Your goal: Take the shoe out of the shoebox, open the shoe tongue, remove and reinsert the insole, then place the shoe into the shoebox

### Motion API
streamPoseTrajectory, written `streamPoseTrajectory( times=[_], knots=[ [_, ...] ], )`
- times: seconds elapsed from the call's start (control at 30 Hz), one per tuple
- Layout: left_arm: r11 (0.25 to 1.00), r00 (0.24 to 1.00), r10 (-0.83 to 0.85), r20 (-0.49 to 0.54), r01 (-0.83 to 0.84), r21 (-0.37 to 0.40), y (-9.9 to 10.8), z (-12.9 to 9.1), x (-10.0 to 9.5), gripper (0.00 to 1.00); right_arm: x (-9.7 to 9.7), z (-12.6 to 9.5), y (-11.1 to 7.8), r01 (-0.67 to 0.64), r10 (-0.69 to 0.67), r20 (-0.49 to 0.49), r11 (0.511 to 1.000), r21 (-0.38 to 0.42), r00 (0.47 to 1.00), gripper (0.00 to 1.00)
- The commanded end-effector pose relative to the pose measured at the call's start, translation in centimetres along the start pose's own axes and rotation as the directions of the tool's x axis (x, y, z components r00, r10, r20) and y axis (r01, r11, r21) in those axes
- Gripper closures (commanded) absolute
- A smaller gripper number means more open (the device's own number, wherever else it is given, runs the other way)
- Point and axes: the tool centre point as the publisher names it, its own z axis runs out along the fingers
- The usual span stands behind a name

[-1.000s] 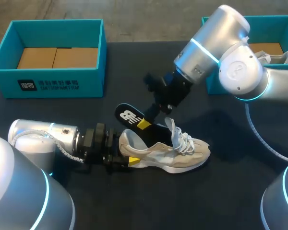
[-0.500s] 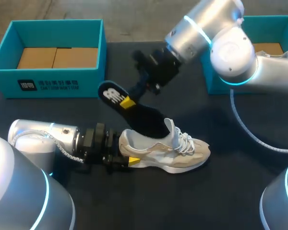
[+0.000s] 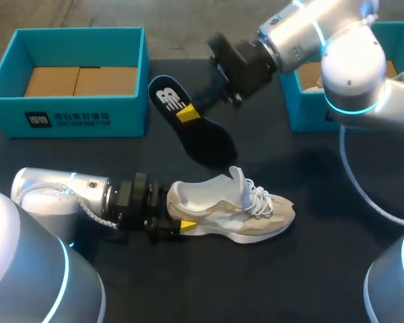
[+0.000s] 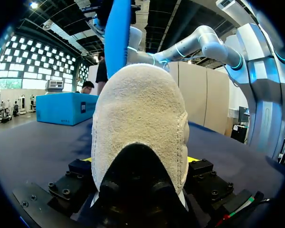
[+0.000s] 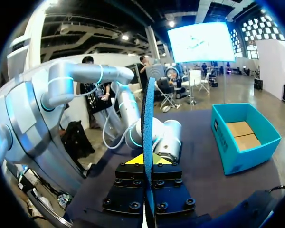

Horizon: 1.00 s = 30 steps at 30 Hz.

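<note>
A teal shoebox (image 3: 67, 121) stands at the table's (image 3: 310, 269) far left edge. In front of it the left gripper (image 3: 182, 223) clamps the heel of the shoe (image 3: 246, 217), which rests on its sole mid-table, toe pointing right. Above the shoe and clear of it, the right gripper (image 3: 187, 113) pinches the insole (image 3: 205, 139) in mid-air. A second teal box (image 3: 301, 114) stands far right.

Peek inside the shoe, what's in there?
Only pale lining shows inside the shoe; the insole is out, held by the right gripper. The toe end is hidden under the tongue.
</note>
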Motion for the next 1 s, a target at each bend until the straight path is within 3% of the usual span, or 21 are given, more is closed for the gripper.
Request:
streamPoseTrajectory(
  times=[0.03, 0.1, 0.63, 0.87, 1.0],
  knots=[
    [1.000, 1.000, -0.001, 0.000, 0.001, -0.001, -0.1, 0.0, 0.0, 1.00, 0.6, 0.0, -0.4, 0.001, -0.001, 0.020, 1.000, -0.017, 1.000, 0.95],
    [1.000, 1.000, -0.001, 0.000, 0.001, -0.001, -0.1, 0.0, 0.0, 1.00, 0.6, 0.0, -0.4, 0.001, -0.001, 0.020, 1.000, -0.017, 1.000, 1.00],
    [1.000, 1.000, -0.001, 0.000, 0.001, -0.001, -0.1, 0.0, 0.0, 1.00, 0.6, 0.0, -0.4, 0.001, -0.001, 0.020, 1.000, -0.017, 1.000, 1.00],
    [1.000, 1.000, -0.001, 0.000, 0.001, -0.001, -0.1, 0.0, 0.0, 1.00, 2.0, -4.8, 3.1, 0.026, -0.025, 0.004, 0.994, -0.106, 1.000, 1.00],
    [1.000, 1.000, -0.001, 0.000, 0.001, -0.001, -0.1, 0.0, 0.0, 1.00, 3.1, -6.7, 4.0, 0.009, -0.011, -0.011, 0.988, -0.157, 1.000, 1.00]
  ],
)
